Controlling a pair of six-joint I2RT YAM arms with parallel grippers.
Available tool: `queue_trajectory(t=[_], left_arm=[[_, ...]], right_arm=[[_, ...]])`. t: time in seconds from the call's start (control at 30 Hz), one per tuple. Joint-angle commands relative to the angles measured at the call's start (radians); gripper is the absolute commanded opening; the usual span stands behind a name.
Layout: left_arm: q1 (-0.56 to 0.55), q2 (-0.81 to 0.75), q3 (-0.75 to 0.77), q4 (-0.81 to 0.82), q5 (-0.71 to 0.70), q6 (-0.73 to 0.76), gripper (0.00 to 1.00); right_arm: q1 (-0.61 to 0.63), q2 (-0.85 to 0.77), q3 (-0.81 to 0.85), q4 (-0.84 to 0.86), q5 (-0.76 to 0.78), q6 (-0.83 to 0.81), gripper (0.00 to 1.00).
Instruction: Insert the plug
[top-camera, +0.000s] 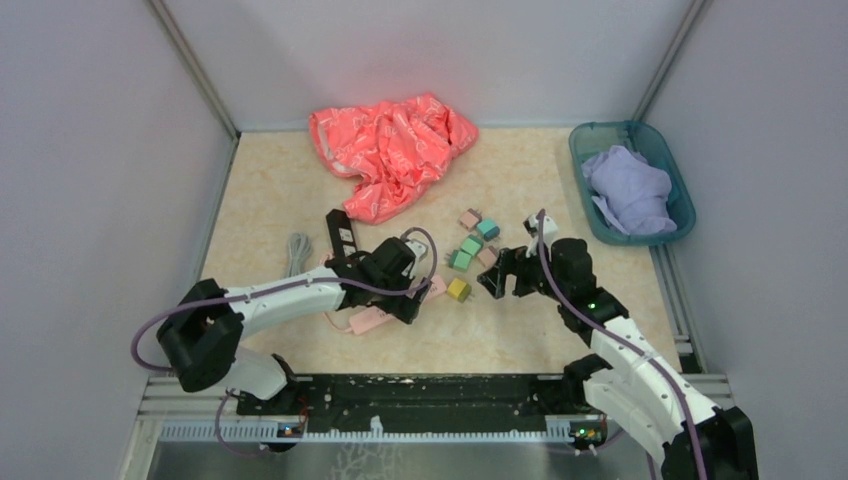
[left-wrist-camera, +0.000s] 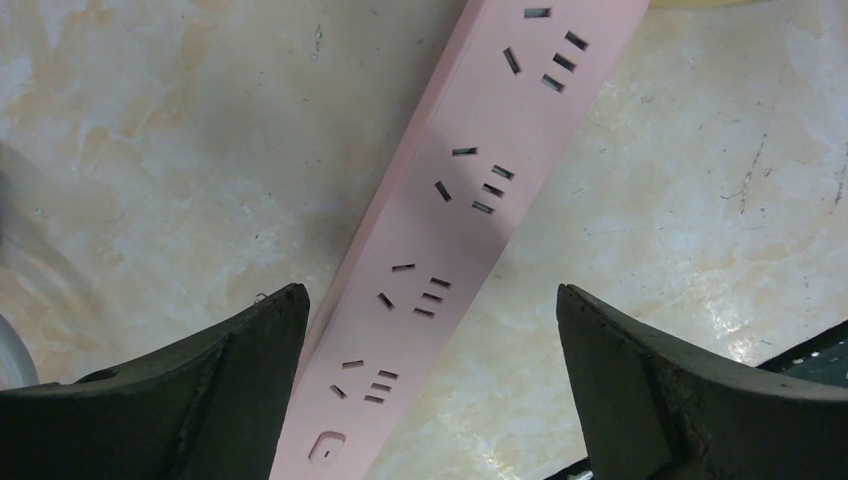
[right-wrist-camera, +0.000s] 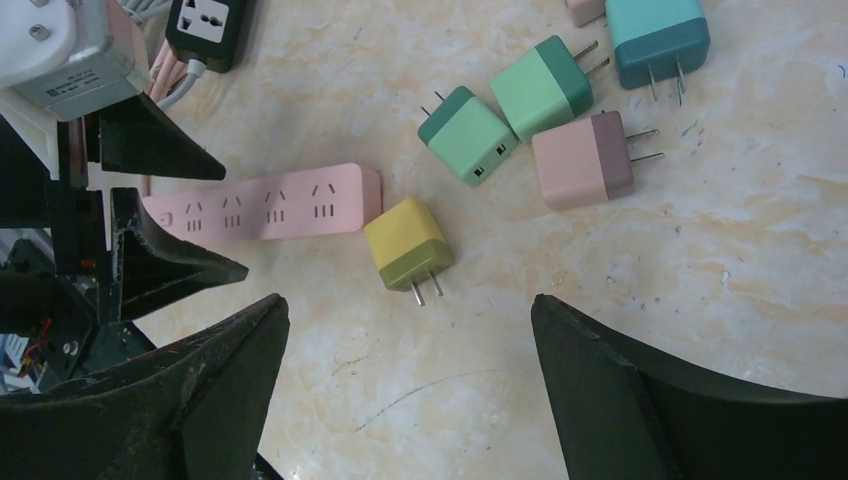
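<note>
Top external: your table (top-camera: 560, 330) carries a crumpled pink sheet (top-camera: 395, 150) at the far edge and a teal bin (top-camera: 684, 205) with a purple cloth (top-camera: 628, 190) at far right, both well apart from the work. Your left gripper (left-wrist-camera: 430, 300) hangs spread wide, fingers straddling the pink power strip (left-wrist-camera: 470, 190) near its switch end. A black power strip (right-wrist-camera: 205, 25) lies just beyond. Your right gripper (right-wrist-camera: 405, 305) is spread wide too, holding nothing, over bare table near the yellow plug (right-wrist-camera: 408, 243). That one lies just beside the pink strip's other end, prongs toward the right gripper. Behind it cluster two green plugs (right-wrist-camera: 468, 134), two mauve plugs (right-wrist-camera: 583, 160) and a teal plug (right-wrist-camera: 655, 35).
</note>
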Motion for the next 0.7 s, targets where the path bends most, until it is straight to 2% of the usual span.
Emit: queue_trajectory(t=[0.0, 0.27, 0.33, 0.53, 0.67], left_arm=[[-0.032, 0.060, 0.047, -0.003, -0.054, 0.029, 0.95], [-0.037, 0.182, 0.123, 0.015, -0.035, -0.002, 0.51], [-0.037, 0.200, 0.144, 0.029, -0.020, -0.024, 0.44], [-0.035, 0.259, 0.210, 0.073, 0.049, -0.106, 0.42], [-0.035, 0.287, 0.237, 0.062, 0.027, -0.138, 0.57]], right_arm=[[0.017, 0.000, -0.002, 0.074, 0.023, 0.007, 0.91], [0.020, -0.010, -0.009, 0.074, 0.053, 0.011, 0.91], [0.020, -0.017, -0.010, 0.072, 0.063, 0.012, 0.91], [0.021, -0.028, -0.015, 0.069, 0.074, 0.012, 0.91], [0.021, -0.035, -0.013, 0.058, 0.074, 0.009, 0.91]])
